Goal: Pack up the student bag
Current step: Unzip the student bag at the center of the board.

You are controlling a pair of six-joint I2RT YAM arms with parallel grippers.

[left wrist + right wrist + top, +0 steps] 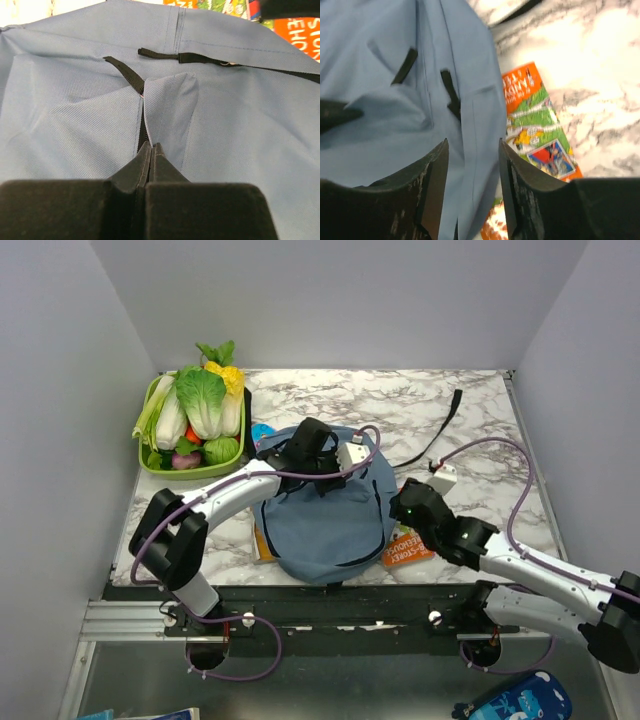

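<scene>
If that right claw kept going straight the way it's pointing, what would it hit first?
Probably the student bag: its blue fabric lies right ahead of the open right gripper. The orange book sits just off to one side; depth is unclear.

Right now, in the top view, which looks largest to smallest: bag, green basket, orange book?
1. bag
2. green basket
3. orange book, though the bag covers part of it, so only its visible part is ranked.

Bright, even overhead light, soft shadows, blurry wrist close-ups.
</scene>
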